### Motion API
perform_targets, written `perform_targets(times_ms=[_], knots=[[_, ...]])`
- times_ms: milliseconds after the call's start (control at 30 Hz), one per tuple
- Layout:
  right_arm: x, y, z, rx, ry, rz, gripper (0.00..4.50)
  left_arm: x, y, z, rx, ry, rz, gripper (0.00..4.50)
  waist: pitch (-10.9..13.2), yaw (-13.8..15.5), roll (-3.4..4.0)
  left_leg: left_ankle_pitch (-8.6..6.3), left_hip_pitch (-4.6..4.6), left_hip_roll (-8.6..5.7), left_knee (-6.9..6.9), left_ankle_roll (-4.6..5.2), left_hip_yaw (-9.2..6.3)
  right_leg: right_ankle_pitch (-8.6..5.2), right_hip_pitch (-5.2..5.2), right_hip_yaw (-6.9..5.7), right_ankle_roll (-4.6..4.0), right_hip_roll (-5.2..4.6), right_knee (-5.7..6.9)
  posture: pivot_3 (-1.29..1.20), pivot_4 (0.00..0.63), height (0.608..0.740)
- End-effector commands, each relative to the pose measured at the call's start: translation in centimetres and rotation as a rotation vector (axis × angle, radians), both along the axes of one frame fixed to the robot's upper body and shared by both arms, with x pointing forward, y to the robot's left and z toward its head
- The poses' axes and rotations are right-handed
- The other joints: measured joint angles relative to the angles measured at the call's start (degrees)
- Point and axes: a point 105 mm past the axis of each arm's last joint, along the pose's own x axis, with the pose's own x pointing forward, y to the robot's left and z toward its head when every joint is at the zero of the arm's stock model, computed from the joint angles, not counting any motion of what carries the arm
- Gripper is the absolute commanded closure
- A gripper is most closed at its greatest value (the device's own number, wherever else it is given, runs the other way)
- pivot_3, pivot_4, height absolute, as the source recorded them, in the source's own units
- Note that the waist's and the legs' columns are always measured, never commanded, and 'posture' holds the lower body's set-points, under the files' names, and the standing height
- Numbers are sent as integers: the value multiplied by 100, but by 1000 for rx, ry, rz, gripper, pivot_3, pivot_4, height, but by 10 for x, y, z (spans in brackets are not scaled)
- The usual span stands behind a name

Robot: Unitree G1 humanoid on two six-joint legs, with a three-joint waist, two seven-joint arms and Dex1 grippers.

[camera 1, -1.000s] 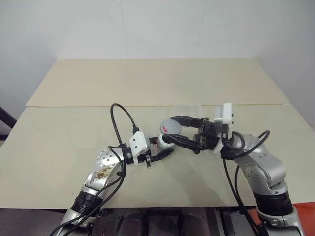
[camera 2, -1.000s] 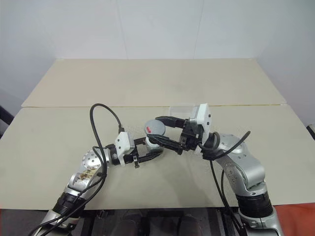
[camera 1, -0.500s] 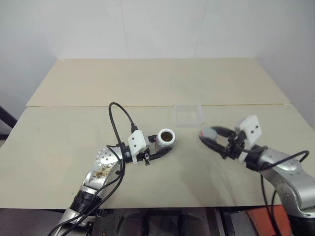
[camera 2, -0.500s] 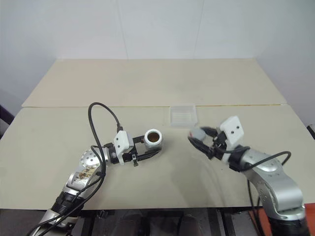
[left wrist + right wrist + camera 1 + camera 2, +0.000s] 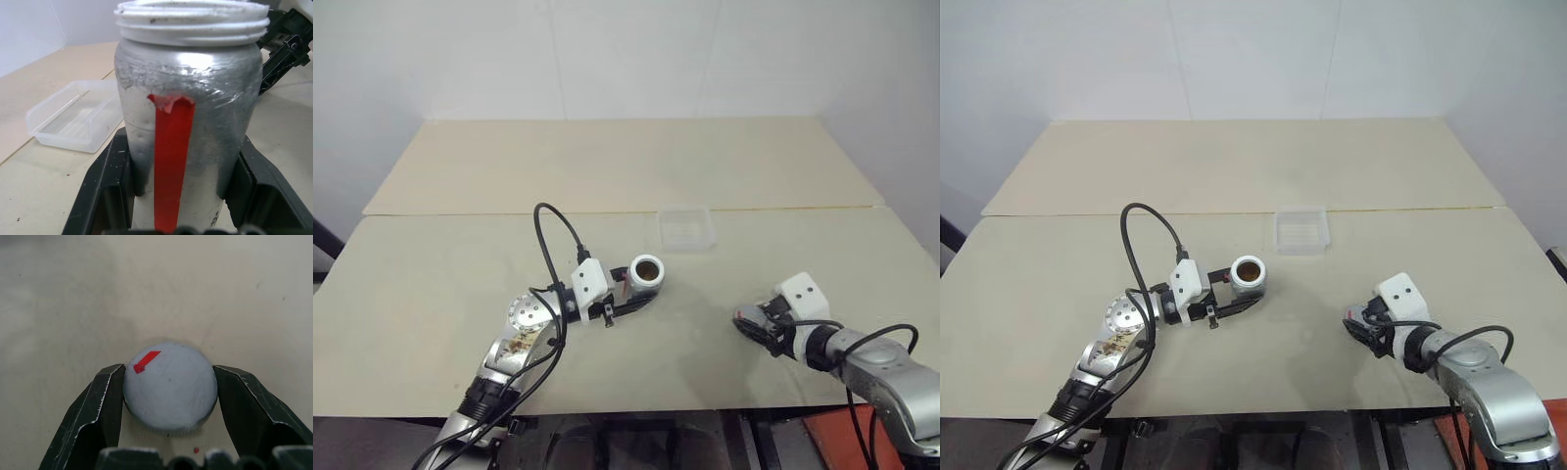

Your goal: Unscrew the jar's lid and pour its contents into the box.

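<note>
Jar point(image 5: 188, 98): silvery-grey body, dulled and scuffed in patches, with a red strip of tape running lengthwise; white threaded rim, flecked with dark specks; dark brown interior visible at the mouth.
Lid point(image 5: 169, 387): pale grey disc bearing one short red mark near its edge.
Box point(image 5: 686, 228): clear, colourless plastic.
Table point(image 5: 607, 166): pale beige, plain, with a few tiny dark specks.
Left gripper point(image 5: 625, 296) and right gripper point(image 5: 168, 391): black fingers, white housings behind them.
Wall point(image 5: 607, 49): white.
</note>
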Motion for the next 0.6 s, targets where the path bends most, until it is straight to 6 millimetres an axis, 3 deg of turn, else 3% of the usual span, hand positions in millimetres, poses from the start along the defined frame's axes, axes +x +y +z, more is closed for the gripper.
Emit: perform_targets(times_ms=[33, 100, 300, 433, 600], knots=[[-1, -7, -1, 6, 20, -29, 750, 0, -1, 13, -20, -60, -2, 2476, 0, 5, 0, 0, 0, 0, 0, 0, 0, 0, 0, 0, 0, 0, 0, 0, 150, 740], [-2, -6, 3, 14, 8, -12, 146, 1, 0, 13, -20, -59, 4, 2476, 0, 7, 0, 1, -1, -1, 0, -2, -1, 0, 1, -1, 0, 0, -1, 0, 150, 740], [4, 1, 24, 43, -84, 10, 66, 13, 1, 13, 2, -71, 56, 2476, 0, 10, 0, 5, -6, -3, 1, -9, -1, 1, -4, -2, 2, -2, -1, 0, 150, 740], [12, 11, 48, 63, -215, 42, 66, 37, 0, 20, 25, -81, 172, 2476, 0, 6, 0, 5, -7, -5, 1, -9, -2, 1, -4, -3, 3, -1, -1, 0, 150, 740], [14, 26, 80, 103, -369, 100, 66, 85, -7, 33, 115, -139, 357, 2476, 1, 34, -2, 10, -13, -11, 1, -16, -5, 2, -5, -10, 7, 0, 0, 0, 150, 740]])
